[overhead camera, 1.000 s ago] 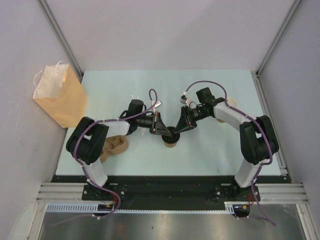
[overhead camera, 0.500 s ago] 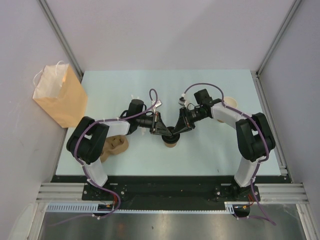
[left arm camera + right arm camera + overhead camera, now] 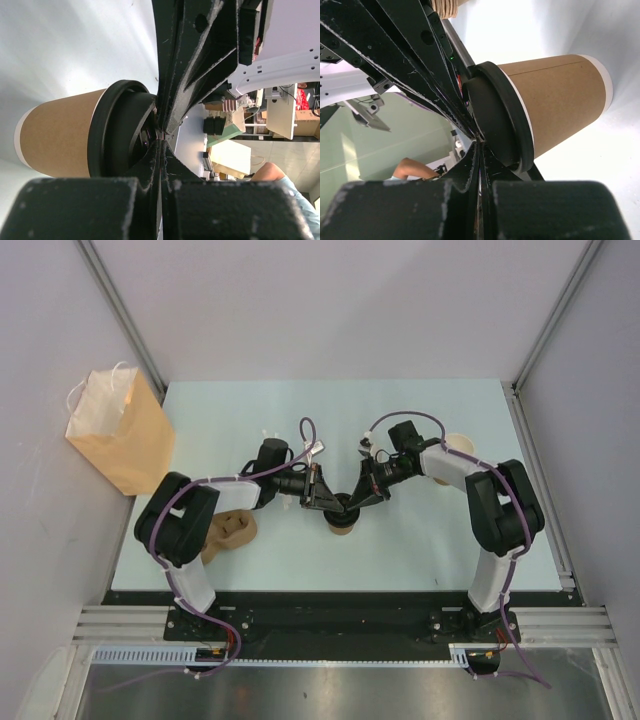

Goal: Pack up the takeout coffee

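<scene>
Seeing small tan kraft-paper cup (image 3: 560,100) capped by round black plastic lid (image 3: 506,120); meeting atop it, left gripper (image 3: 160,140) and right gripper (image 3: 480,145), both pinching shut.

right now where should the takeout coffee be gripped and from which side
Probably the paper wall of the takeout coffee, just under the black lid, coming in level from the side. The cup stands upright and the lid's rim overhangs the tapered wall, so a grip would catch beneath it. The left end effector and right end effector are shut at the lid's top; one must open first.
</scene>
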Motion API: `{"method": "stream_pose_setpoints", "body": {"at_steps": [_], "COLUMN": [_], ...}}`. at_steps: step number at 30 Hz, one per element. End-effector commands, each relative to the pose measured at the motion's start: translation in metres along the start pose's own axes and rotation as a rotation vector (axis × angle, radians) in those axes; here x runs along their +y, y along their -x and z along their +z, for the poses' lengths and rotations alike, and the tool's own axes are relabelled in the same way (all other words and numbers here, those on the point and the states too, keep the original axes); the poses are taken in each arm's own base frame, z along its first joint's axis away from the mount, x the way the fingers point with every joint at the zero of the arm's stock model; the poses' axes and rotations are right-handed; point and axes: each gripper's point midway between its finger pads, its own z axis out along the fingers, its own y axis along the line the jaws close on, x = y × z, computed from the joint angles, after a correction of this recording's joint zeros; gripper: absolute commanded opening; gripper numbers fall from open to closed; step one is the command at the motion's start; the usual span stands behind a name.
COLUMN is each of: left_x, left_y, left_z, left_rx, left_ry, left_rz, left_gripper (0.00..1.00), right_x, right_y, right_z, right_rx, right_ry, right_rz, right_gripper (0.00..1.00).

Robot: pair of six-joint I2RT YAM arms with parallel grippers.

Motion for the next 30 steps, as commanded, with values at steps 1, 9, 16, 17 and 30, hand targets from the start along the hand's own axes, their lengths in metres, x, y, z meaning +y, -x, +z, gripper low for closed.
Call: {"method": "stream_pose_setpoints", "body": {"at_steps": [1,9,16,17,30], "left_x": [0.041,0.047,0.047,0.046,-0.049], "left_y": [-0.009,-0.013,-0.011,-0.010,0.012], "left_z": [0.005,0.005,0.004,0.004,-0.012], "left_rx": [-0.010,-0.003,-0.009,-0.007,-0.051], "left_ry": [0.113,0.120,0.124,0.120,-0.042], "left_rz": [-0.032,-0.048,-0.046,-0.043,0.205], "left_gripper": [0.00,0.00,0.00,0.00,0.00], "right_x": [-0.058,-0.081,-0.076,-0.069,0.032], "right_y": [0.003,0.002,0.006,0.008,0.009], "right_z": [0.005,0.007,0.005,0.004,-0.008], "right_rx": [-0.015,-0.010,-0.026,-0.032,-0.059], "right_ry": [-0.190,-0.244,-0.234,-0.218,0.024], "right_rz": [0.060,0.108,0.093,0.073,-0.097], "right_gripper": [0.00,0.00,0.00,0.00,0.00]}}
